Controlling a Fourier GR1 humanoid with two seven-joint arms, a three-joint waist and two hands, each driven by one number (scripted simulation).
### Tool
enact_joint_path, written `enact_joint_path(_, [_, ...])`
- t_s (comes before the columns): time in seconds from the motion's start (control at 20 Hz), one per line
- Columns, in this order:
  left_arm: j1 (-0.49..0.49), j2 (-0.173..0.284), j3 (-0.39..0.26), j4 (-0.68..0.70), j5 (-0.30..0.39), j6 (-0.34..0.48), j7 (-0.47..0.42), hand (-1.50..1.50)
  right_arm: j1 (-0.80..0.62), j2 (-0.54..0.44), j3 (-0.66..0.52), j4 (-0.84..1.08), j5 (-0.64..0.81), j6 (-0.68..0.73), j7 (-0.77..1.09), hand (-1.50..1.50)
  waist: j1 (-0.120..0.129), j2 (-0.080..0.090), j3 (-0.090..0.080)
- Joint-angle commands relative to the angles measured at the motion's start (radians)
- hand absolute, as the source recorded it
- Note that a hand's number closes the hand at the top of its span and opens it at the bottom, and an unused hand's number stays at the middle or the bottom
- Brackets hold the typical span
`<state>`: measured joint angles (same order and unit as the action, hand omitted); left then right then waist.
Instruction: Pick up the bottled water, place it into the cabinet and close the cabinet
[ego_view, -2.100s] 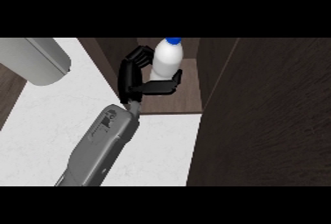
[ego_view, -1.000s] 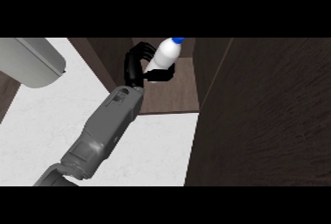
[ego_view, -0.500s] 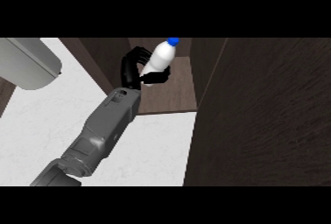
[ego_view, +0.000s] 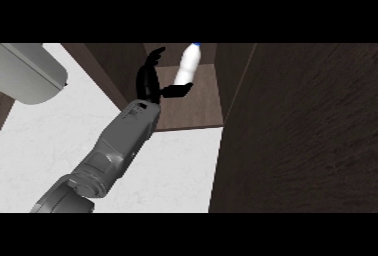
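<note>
The bottled water (ego_view: 187, 66), white with a blue cap, stands slightly tilted deep inside the open dark wooden cabinet (ego_view: 193, 112). My left hand (ego_view: 153, 84) is just left of it inside the cabinet. The fingers point straight up and stand apart from the bottle. The thumb (ego_view: 177, 90) sticks out to the right and reaches the bottle's lower end. The hand is open and no longer wraps the bottle. The bottle's base is hidden behind the thumb. My right hand does not show.
A large dark wooden panel (ego_view: 310, 135) fills the right side, next to the cabinet opening. A light grey rounded object (ego_view: 29, 75) sits at the upper left. White counter (ego_view: 177, 170) lies below the cabinet, crossed by my grey forearm (ego_view: 118, 145).
The hand carried the bottle up and deeper into the cabinet. Its fingers, curled round the bottle before, have straightened and come away from it.
</note>
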<state>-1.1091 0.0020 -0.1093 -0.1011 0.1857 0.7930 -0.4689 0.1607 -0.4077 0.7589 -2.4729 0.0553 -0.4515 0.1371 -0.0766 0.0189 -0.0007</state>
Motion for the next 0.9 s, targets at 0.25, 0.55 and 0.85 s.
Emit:
enact_joint_path(0.25, [0.009, 0.014, 0.011, 0.033, -0.011, 0.059, -0.007, -1.50, 0.038, -0.035, 0.026, -0.063, 0.026, 0.013, 0.007, -1.50, -0.001, 0.004, -0.001])
enact_joint_path(0.55, [0.011, 0.000, 0.036, -0.014, 0.006, -0.021, -0.062, -1.50, 0.021, -0.033, 0.002, -0.067, -0.005, 0.021, 0.006, -1.50, 0.003, 0.005, -0.001])
enact_joint_path(0.85, [0.071, -0.002, 0.102, -0.152, 0.092, -0.227, -0.236, 1.50, -0.008, -0.017, -0.010, -0.034, 0.001, 0.010, 0.011, -1.50, 0.015, 0.000, -0.002])
